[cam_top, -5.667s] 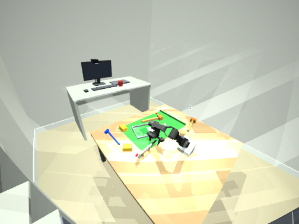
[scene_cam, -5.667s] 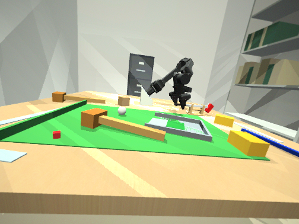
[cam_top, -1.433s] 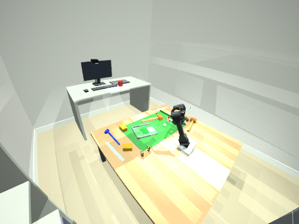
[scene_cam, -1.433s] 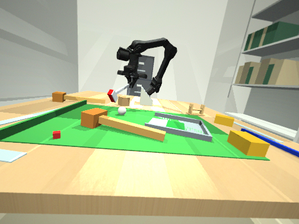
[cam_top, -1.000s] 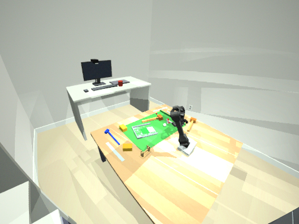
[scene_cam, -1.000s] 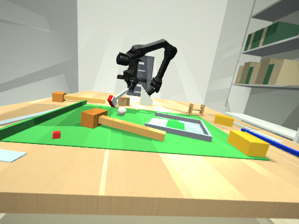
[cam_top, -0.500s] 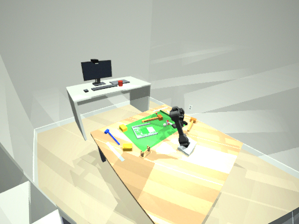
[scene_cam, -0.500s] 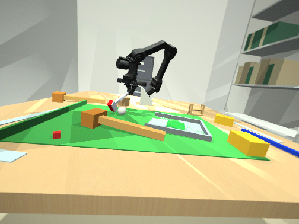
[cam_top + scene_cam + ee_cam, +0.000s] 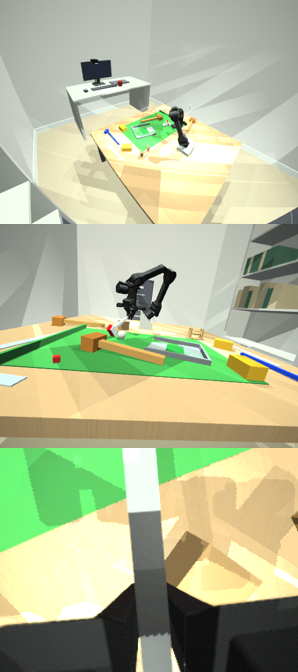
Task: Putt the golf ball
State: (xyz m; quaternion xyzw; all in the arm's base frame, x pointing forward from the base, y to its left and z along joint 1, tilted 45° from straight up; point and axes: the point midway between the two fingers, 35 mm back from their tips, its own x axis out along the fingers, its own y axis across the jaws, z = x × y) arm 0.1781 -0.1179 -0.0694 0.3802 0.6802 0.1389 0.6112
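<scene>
Beside the small white round ball [image 9: 164, 124] [image 9: 121, 335], red-and-white stiff putter [image 9: 167, 122] [image 9: 112, 330] [image 9: 142, 480], likely light, head-heavy and twisty, clamped in black pincer [image 9: 174, 125] [image 9: 130, 316] [image 9: 147, 588], best gripped squarely up the shaft.

We see a bench [image 9: 204, 178] [image 9: 154, 405] of pale, smooth, wood-like boards. The mallet [image 9: 152, 119] [image 9: 130, 351] looks like matt wood, and the arm [image 9: 180, 127] [image 9: 164, 287] resembles dark plastic with a faint sheen.

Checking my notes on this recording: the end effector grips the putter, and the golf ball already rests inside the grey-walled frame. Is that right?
The golf ball is outside the grey-walled frame, beside the putter's red-and-white head, as the exterior view shows.
</scene>
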